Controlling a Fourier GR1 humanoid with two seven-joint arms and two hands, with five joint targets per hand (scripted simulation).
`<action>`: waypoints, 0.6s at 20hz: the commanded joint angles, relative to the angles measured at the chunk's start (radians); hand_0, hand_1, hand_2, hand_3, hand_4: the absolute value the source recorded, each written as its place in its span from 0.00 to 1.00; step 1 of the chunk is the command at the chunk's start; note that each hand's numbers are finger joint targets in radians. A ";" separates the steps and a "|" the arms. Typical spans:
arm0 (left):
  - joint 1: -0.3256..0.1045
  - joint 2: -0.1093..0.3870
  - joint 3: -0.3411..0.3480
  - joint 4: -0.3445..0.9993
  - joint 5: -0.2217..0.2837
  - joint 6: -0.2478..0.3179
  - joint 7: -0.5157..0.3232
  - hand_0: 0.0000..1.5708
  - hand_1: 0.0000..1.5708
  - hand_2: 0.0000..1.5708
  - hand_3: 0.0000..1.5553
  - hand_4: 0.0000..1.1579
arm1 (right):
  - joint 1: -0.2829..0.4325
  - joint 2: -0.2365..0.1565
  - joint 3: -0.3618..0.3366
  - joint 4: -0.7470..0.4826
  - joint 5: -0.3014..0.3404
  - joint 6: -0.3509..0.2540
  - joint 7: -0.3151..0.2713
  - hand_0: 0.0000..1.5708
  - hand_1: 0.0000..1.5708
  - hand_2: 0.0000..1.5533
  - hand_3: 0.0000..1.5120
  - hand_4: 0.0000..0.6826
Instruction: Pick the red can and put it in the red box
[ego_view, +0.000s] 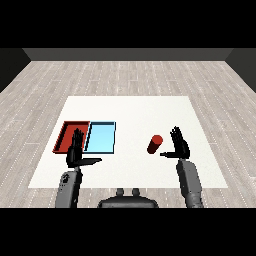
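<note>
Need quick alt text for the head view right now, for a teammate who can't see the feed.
A red can stands on the white table, just left of the open right hand, which is not touching it. The red tray and light blue tray lie side by side at the left, with the open left hand in front of the red tray.

Counter: far third bare, open for passage. Between red can and light blue tray: open strip of counter, nothing standing in it. Right hand just right of the can, fingers straight, narrow gap between them. Left hand, fingers straight, overlaps the near right part of the red tray; its thumb reaches toward the blue tray's near edge. The trays lie side by side, touching.
</note>
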 joint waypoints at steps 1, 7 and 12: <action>-0.051 0.037 0.046 0.001 0.060 -0.039 0.045 0.00 0.00 0.00 0.00 0.00 | -0.093 0.025 0.004 0.155 0.019 -0.026 -0.060 0.00 0.00 0.00 0.00 0.00; -0.019 0.035 0.060 0.021 0.070 -0.051 0.007 0.00 0.00 0.00 0.00 0.00 | -0.115 0.017 0.005 0.266 0.025 -0.012 -0.157 0.00 0.00 0.00 0.00 0.00; -0.006 0.009 0.016 -0.035 0.021 -0.009 0.050 0.00 0.00 0.00 0.00 0.00 | -0.091 0.042 0.025 0.182 -0.024 -0.037 -0.060 0.00 0.00 0.00 0.00 0.00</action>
